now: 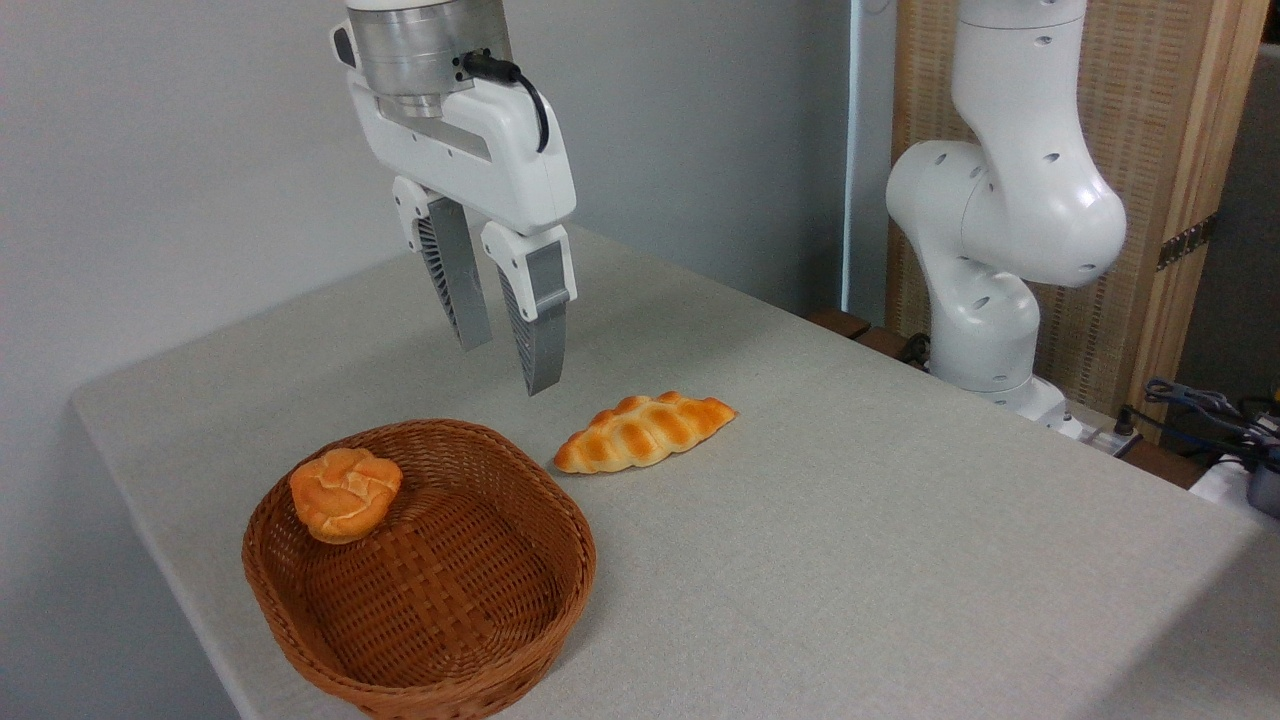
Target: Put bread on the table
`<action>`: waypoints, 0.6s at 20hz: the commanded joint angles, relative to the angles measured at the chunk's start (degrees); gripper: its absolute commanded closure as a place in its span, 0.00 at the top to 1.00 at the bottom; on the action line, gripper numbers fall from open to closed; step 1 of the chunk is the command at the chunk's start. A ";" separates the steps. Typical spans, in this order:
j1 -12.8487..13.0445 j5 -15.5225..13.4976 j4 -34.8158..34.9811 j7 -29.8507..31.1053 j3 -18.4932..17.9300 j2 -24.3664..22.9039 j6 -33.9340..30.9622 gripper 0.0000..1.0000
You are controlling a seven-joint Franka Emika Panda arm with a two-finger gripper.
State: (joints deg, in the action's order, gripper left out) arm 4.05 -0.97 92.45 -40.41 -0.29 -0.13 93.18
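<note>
Grey table [850, 520] — bread [345, 493] in basket [480, 640], end effector [508, 365] empty above.

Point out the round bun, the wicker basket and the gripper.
round bun [345, 493], fixed camera, its cracked top.
wicker basket [500, 660], fixed camera, its near rim.
gripper [508, 358], fixed camera, midway between fingertips.

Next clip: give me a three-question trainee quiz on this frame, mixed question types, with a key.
1. True or false: the round bun lies on the table.
2. The gripper is: A) shut on the bun, B) open and empty above the table, C) inside the basket.
3. What lies on the table right of the basket?

Key: 1 false, it rests against the basket's inner wall. 2 B. 3 the braided loaf.
</note>
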 commanded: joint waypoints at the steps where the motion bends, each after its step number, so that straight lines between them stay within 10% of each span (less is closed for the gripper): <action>1: -0.19 -1.05 1.15 0.42 -0.06 -1.45 -0.81 1.00; 12: -0.63 -1.58 1.16 0.25 -0.24 -1.54 -1.60 1.00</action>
State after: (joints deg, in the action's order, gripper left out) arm 3.90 -1.04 92.58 -40.41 -0.33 -0.34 92.51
